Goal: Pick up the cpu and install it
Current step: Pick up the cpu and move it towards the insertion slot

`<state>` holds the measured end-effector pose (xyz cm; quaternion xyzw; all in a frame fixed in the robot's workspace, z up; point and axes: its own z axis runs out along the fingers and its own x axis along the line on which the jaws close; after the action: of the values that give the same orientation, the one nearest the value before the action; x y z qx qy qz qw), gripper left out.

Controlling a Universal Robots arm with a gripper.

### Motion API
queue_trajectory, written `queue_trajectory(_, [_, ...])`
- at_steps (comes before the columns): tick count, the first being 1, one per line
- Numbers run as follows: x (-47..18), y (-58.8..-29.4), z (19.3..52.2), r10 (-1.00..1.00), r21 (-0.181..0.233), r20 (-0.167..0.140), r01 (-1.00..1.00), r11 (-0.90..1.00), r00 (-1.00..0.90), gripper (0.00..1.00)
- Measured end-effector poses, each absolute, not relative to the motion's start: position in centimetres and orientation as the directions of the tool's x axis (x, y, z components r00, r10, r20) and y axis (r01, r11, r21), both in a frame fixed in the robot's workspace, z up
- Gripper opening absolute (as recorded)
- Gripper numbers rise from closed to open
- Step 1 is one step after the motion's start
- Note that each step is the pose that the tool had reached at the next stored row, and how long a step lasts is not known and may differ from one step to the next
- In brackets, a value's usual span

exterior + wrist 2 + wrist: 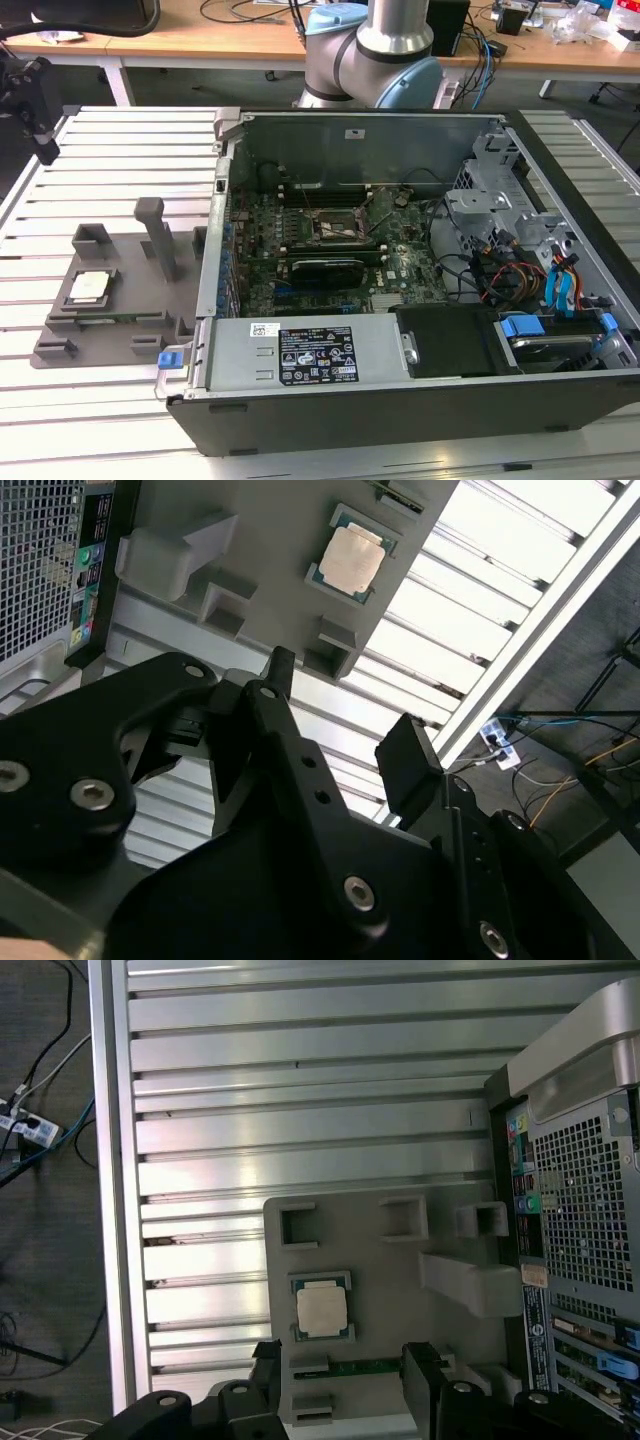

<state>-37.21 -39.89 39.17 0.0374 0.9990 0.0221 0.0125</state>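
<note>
The cpu point(88, 287), a small square chip with a silver top, lies flat in a pocket of the grey fixture plate point(120, 335) at the exterior view's left. It also shows in both wrist views point(354, 560) point(322, 1310). My gripper point(345, 710) point(342, 1358) hangs well above the fixture, open, with nothing between its black fingers point(400, 765). In the exterior view the gripper point(40, 130) is a dark shape at the far left edge, back from the cpu. The motherboard socket point(340, 225) sits inside the open computer case point(420, 390).
The fixture carries an upright grey post point(160, 235) and raised blocks point(98, 240) close to the cpu. The case wall point(215, 230) rises just right of the fixture. Cables and drive bays point(520, 270) crowd the case's right side. A slatted metal table point(120, 150) lies beneath it all.
</note>
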Motion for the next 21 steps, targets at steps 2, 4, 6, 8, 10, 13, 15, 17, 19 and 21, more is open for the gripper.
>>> queue_trajectory(2, [-37.2,-39.9,39.2,0.075,0.045,-0.023,0.074,0.996,-0.997,0.60])
queue_trajectory(4, [-37.2,-39.9,39.0,0.075,0.045,-0.023,0.074,0.996,-0.997,0.60])
queue_trajectory(6, [-37.2,-39.9,38.8,0.075,0.045,-0.023,0.074,0.996,-0.997,0.60])
queue_trajectory(8, [-37.2,-39.9,38.7,0.075,0.045,-0.023,0.074,0.996,-0.997,0.60])
queue_trajectory(10, [-37.2,-39.9,38.3,0.075,0.045,-0.023,0.074,0.996,-0.997,0.60])
queue_trajectory(13, [-37.2,-39.9,37.9,0.075,0.043,-0.023,0.074,0.996,-0.997,0.60])
queue_trajectory(15, [-37.2,-39.9,37.8,0.075,0.027,-0.025,0.074,0.997,-0.997,0.60])
queue_trajectory(17, [-37.2,-39.9,37.7,0.070,0.015,-0.026,0.070,0.997,-0.997,0.60])
queue_trajectory(19, [-37.2,-39.9,37.6,0.043,0.011,-0.026,0.043,0.999,-0.999,0.60])
queue_trajectory(21, [-37.2,-39.9,37.5,0.026,0.007,-0.026,0.026,1.000,-0.999,0.60])
